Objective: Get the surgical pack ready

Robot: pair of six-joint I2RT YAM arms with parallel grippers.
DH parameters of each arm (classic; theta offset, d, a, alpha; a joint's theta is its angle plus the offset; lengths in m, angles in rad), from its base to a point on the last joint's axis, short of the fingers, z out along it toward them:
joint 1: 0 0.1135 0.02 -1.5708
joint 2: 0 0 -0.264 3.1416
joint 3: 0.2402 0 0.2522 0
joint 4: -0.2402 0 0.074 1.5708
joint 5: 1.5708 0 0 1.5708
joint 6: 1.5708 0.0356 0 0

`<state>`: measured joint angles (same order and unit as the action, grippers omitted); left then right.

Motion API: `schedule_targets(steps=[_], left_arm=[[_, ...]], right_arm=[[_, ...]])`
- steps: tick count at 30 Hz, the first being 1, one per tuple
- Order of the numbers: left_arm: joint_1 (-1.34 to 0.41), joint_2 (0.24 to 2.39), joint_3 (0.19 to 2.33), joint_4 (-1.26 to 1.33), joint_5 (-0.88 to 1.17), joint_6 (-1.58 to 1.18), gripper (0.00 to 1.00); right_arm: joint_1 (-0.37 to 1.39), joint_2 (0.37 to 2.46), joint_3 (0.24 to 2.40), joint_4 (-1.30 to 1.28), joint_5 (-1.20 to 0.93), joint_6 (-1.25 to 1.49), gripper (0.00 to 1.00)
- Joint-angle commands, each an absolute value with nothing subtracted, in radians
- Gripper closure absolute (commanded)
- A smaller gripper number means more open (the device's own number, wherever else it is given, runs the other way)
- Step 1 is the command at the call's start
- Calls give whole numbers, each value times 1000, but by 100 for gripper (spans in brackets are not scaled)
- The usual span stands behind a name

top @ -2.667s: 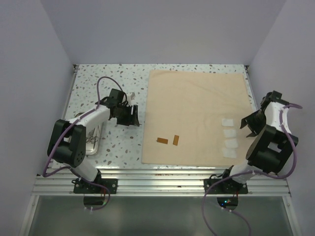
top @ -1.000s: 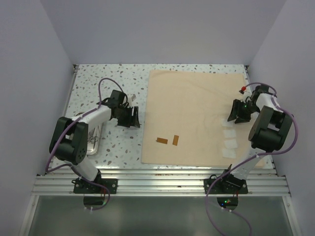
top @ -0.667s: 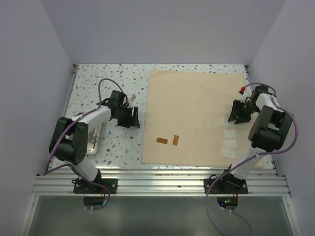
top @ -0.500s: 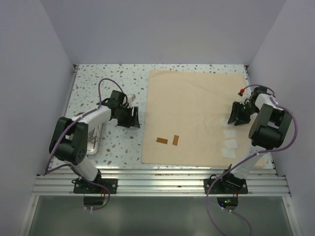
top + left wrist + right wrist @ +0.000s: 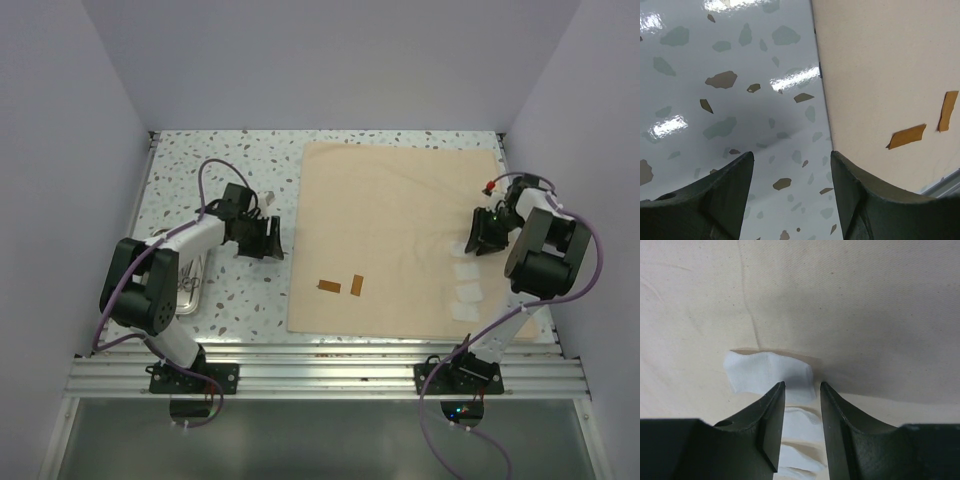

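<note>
The tan cloth [image 5: 400,230] lies flat on the right half of the table. Two brown strips [image 5: 330,286] lie near its front left; they also show in the left wrist view [image 5: 907,136]. Several white gauze pads [image 5: 466,281] lie in a column near its right edge. My right gripper [image 5: 478,241] is low over the farthest pad [image 5: 762,372]; the right gripper [image 5: 802,384] has its jaws narrowly open astride the pad's right end. My left gripper [image 5: 268,245] hangs open and empty over bare table, and the left gripper [image 5: 791,153] is beside the cloth's left edge [image 5: 822,95]. The steel tray [image 5: 190,282] holds thin instruments at the left.
The speckled table [image 5: 200,170] is walled on three sides. An aluminium rail [image 5: 320,372] runs along the near edge. The left arm's purple cable [image 5: 205,185] arches over the table's left part.
The right arm has swung in from the table's right edge and come down over the farthest gauze pad, then shifted only slightly. The left arm has hardly moved.
</note>
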<state>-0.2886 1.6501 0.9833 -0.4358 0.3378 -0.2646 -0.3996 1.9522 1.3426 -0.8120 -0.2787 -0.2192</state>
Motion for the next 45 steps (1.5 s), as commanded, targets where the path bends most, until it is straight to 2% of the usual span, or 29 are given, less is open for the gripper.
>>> schedule_targets(steps=[1,7,10,18,28,36,45], left_arm=[[-276,1646,989,-397,359,-235,33],[-275,1647,991,-399,360,-235,33],[-275,1647,991,-399,362,-235,33],[-267,1641,991,-396,362,-236,33],[-255,1601,971,-385,377,-244,33],[-253,1574,976,-388,383,-245,33],[-253,1565,966,-388,380,-245,33]], right_arm=[[-374,1973,1371,-778,-250,-186,63],[-357,1997,1390,-784,-250,-161,66],[-356,2002,1397,-791,-252,-150,72],[-357,1961,1425,-830,-261,-138,100],[-365,1832,1417,-969,-250,-196,100],[-371,1709,1240,-977,-271,-314,100],[-377,1723,1230,-953,-293,-367,100]])
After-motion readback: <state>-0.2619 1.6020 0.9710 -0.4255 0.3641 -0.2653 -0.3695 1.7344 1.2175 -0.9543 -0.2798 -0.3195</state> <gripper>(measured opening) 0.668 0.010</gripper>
